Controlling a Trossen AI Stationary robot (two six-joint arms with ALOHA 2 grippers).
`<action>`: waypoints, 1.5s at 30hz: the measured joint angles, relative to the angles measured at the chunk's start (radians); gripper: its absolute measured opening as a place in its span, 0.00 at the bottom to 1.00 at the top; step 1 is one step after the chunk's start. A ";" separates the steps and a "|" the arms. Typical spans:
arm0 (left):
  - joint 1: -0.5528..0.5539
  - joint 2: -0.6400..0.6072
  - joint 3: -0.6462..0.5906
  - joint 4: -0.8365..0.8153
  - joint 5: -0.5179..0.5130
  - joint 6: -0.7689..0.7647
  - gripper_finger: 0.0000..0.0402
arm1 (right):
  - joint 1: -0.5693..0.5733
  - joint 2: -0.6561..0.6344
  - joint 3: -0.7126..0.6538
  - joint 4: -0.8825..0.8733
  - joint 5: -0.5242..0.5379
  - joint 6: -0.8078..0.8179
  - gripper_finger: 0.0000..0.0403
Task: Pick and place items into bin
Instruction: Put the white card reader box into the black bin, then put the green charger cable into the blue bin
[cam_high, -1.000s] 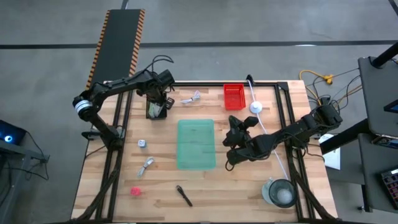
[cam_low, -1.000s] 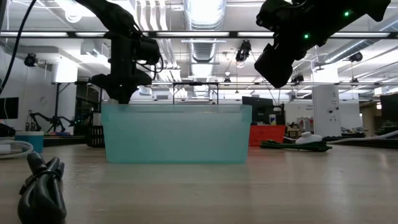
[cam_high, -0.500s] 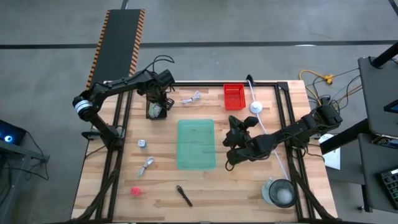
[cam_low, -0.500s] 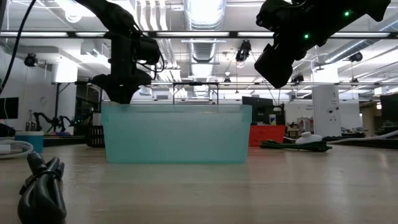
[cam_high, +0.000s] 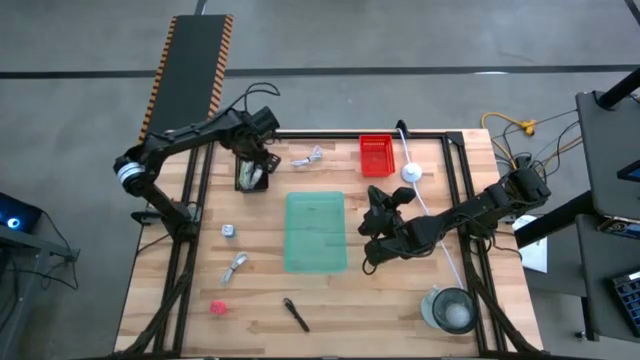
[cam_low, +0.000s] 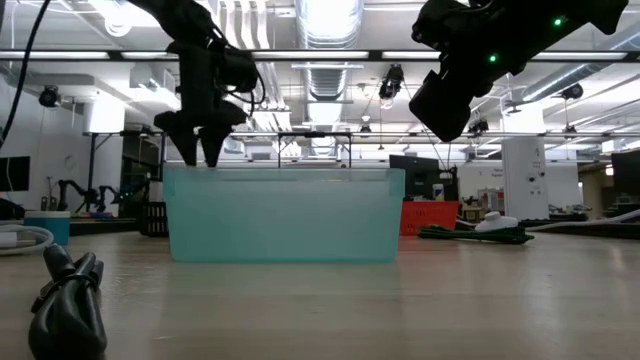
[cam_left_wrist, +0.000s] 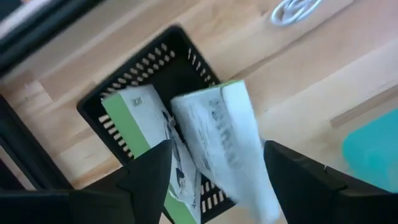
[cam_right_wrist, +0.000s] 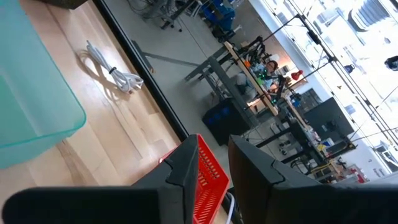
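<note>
The left wrist view alone looks down into the small black slotted basket (cam_left_wrist: 146, 93): two white printed packets lie in it, one with a green edge (cam_left_wrist: 144, 127) leaning on the basket's wall, the other (cam_left_wrist: 225, 144) blurred between the left gripper's (cam_left_wrist: 214, 168) spread fingers, and whether they touch it cannot be told. From the high view that basket (cam_high: 250, 176) is only a dark box near the bench's far left corner with the left gripper (cam_high: 256, 146) above it. The low view shows the same gripper (cam_low: 201, 140) hanging with its two tips parted above the far rim line of the bin (cam_low: 285, 215).

The translucent teal bin (cam_high: 316, 232), smooth-walled and rectangular, sits mid-bench on bare wooden planks. The right gripper (cam_high: 372, 240) hovers just beside the bin's right edge; its wrist view shows the fingers (cam_right_wrist: 186, 168) close together with a narrow gap and nothing between them.

Loose items lie well apart: a white coiled cable (cam_high: 308, 157) near the far edge, another (cam_high: 236, 266) left of the bin, a small silvery piece (cam_high: 229, 231), a pink blob (cam_high: 218, 308) and a bundled black cable near the near edge. A red slotted basket (cam_high: 377, 155) stands at the far edge, a round clear container (cam_high: 450, 309) at the near right corner. Open wood lies between the bin and both side edges.
</note>
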 joint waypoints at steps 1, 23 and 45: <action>0.000 -0.005 0.008 0.001 0.000 0.000 0.59 | 0.000 0.000 0.000 0.000 0.000 0.000 0.19; -0.104 -0.278 0.000 0.168 -0.001 0.044 0.59 | 0.000 0.000 0.000 0.000 0.000 0.000 0.18; -0.396 -0.572 -0.722 1.404 0.072 0.382 0.59 | 0.011 0.000 0.000 0.003 -0.030 0.089 0.18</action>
